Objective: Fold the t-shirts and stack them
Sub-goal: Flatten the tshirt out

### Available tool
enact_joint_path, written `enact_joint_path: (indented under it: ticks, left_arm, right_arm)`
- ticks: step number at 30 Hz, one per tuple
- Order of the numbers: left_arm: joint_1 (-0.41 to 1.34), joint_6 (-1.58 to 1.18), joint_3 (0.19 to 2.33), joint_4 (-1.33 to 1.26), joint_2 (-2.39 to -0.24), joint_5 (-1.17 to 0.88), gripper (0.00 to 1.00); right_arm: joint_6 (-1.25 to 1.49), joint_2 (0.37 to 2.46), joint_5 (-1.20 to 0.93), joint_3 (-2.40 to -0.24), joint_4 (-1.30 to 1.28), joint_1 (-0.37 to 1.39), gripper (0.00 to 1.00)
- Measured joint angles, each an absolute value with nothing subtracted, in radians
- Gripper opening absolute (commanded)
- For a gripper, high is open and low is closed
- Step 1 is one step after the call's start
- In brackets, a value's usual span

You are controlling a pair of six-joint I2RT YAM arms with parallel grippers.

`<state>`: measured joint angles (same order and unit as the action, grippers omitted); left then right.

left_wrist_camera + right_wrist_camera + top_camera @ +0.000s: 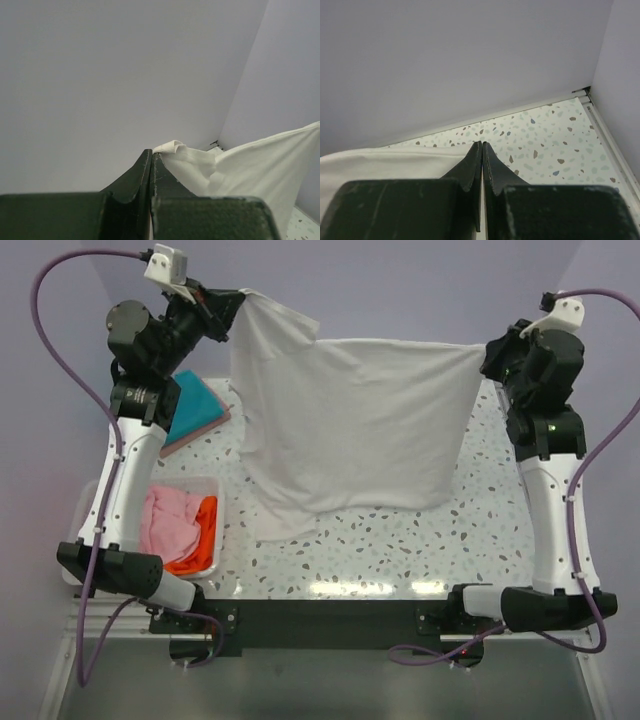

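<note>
A white t-shirt hangs stretched in the air between both grippers, its lower part draping down to the speckled table. My left gripper is shut on its upper left corner; in the left wrist view the cloth comes out of the closed fingertips. My right gripper is shut on the upper right corner; the cloth shows left of the closed tips in the right wrist view. A folded teal shirt lies at the back left. Pink and orange shirts lie in a basket.
The white basket stands at the near left by the left arm's base. The teal shirt rests on a pinkish folded piece. Lavender walls enclose the back and sides. The speckled table shows in front of the hanging shirt.
</note>
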<state>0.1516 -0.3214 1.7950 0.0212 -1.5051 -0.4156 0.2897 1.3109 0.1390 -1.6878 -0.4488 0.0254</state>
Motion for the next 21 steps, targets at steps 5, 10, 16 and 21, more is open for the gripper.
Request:
enact_joint_path:
  ticks: [5,10,16,21]
  left_arm:
    - [0.152,-0.318,1.793,0.029,-1.417,-0.418,0.00]
    - [0.152,-0.318,1.786,0.070,-1.309,-0.424,0.00]
    - [0.152,-0.302,1.792,0.111,-1.179,-0.414,0.00]
    - [0.152,-0.289,1.876,0.123,-1.147,-0.417,0.00]
  right_arm:
    - [0.286,1.208,0.150,-1.666,-0.435,0.026,0.00]
    - [0.279,1.017,0.201,-1.558,-0.422,0.026,0.00]
    - [0.257,0.888,0.261,-1.577,-0.433,0.026,0.00]
    - [0.244,0.881,0.298,-1.692,-0.440,0.026,0.00]
